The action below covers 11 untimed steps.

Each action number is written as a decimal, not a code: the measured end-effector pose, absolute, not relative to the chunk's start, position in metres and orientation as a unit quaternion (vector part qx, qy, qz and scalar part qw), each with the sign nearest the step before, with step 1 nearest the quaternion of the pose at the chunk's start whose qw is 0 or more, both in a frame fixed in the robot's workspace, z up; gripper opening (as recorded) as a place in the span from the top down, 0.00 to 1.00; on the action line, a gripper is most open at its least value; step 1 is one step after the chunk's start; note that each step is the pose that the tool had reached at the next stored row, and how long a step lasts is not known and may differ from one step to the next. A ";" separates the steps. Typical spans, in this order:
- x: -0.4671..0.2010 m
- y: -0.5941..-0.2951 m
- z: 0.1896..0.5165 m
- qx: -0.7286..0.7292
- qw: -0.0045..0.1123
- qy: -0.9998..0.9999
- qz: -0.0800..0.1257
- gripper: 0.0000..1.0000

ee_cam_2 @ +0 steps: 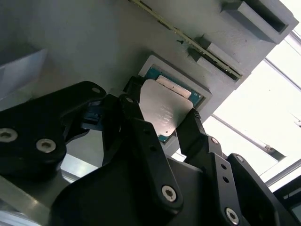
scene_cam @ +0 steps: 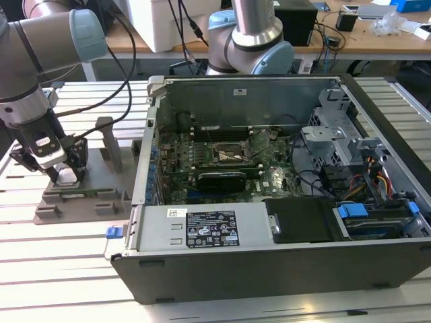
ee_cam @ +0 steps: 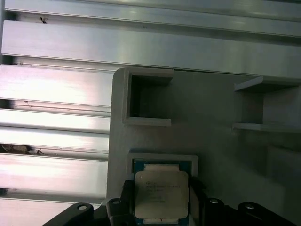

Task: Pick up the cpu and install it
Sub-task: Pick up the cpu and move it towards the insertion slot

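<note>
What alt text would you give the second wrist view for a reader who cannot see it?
The black gripper straddles the silvery square cpu, which lies in a recess of the grey holder tray. The bright table surface shows beyond the tray's edge.

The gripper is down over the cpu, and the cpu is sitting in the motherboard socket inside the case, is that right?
Not quite. The gripper is down over the cpu, but the cpu sits in the grey holder tray's recess, outside the computer case, as the first wrist view shows.
</note>
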<state>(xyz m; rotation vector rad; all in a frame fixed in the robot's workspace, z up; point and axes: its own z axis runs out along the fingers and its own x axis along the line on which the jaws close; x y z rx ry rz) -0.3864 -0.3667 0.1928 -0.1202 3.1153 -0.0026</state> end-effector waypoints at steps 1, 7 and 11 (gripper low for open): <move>-0.386 -0.367 0.198 -0.038 0.012 0.999 -0.001 0.45; -0.386 -0.367 0.230 -0.039 0.012 0.999 -0.001 0.45; -0.386 -0.366 0.263 -0.039 0.012 0.999 -0.001 0.45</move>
